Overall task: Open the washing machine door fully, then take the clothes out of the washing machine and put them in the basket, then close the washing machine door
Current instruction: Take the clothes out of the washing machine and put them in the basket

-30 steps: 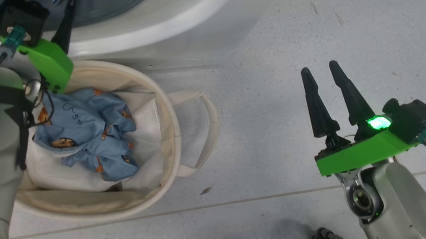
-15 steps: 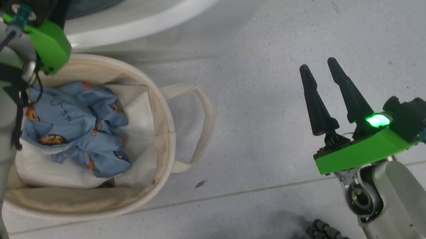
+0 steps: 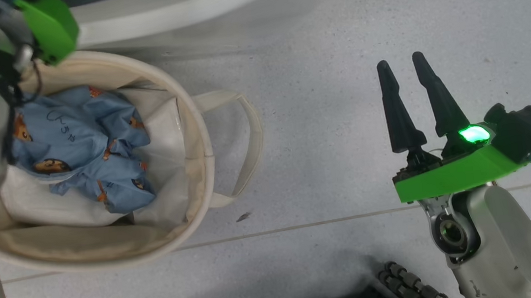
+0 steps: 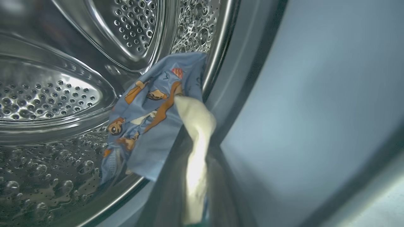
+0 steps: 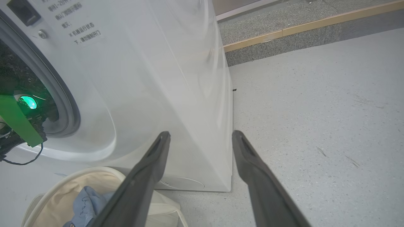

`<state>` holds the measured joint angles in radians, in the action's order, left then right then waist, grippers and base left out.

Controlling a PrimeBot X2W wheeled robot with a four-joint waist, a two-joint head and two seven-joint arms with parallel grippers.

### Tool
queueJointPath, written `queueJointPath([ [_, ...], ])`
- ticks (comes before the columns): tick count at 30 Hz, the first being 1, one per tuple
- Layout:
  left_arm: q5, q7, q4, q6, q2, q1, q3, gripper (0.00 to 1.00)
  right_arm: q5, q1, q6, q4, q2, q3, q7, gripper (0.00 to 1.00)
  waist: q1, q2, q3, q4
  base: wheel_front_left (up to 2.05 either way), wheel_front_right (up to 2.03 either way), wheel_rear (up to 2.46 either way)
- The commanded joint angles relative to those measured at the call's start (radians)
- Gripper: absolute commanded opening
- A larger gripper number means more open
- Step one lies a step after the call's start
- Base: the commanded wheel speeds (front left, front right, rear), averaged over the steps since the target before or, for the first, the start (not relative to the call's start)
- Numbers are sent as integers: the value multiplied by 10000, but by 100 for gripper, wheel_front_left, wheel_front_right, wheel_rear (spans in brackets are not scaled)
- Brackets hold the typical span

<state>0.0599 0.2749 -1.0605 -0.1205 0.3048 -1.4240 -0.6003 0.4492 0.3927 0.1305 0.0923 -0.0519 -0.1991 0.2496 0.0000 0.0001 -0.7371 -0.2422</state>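
Observation:
The cream basket [image 3: 198, 141] stands on the floor before the white washing machine [image 3: 191, 8] and holds a crumpled light blue garment [image 3: 83, 148]. My left arm's green wrist mount [image 3: 47, 24] reaches over the basket into the drum opening. Inside the steel drum, a second piece of the clothes [image 4: 151, 126] hangs at the lip. It is blue with cartoon prints and a beige patch, and my left gripper [image 4: 194, 201] is shut on that patch. My right gripper [image 3: 399, 59] hovers open over bare floor, right of the basket. The washing machine door is out of view.
The basket's loop handle [image 3: 250, 140] lies out toward my right gripper. A black ribbed cable chain [image 3: 408, 287] sits at the bottom edge. In the right wrist view the machine's side [image 5: 176, 78] stands ahead, with a raised kerb [image 5: 315, 23] behind.
The head camera has shifted, sliding the basket up and left in the picture. My left wrist went deeper toward the drum and its jaws closed in. The right gripper stays open.

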Motion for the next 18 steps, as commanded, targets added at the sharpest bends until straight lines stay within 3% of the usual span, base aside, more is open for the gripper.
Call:
queueJointPath([
  [1, -100, -135, 556, 94, 52, -461, 90, 0, 29, -137, 2, -308, 17, -111, 122, 100, 0, -1, 19, 22, 0, 0, 0],
  [18, -1384, -132, 2802, 673, 447, 1545, 861, 0, -228, -291, 2, 210, 17, -146, 122, 100, 0, -1, 1702, 527, 0, 0, 0],
])
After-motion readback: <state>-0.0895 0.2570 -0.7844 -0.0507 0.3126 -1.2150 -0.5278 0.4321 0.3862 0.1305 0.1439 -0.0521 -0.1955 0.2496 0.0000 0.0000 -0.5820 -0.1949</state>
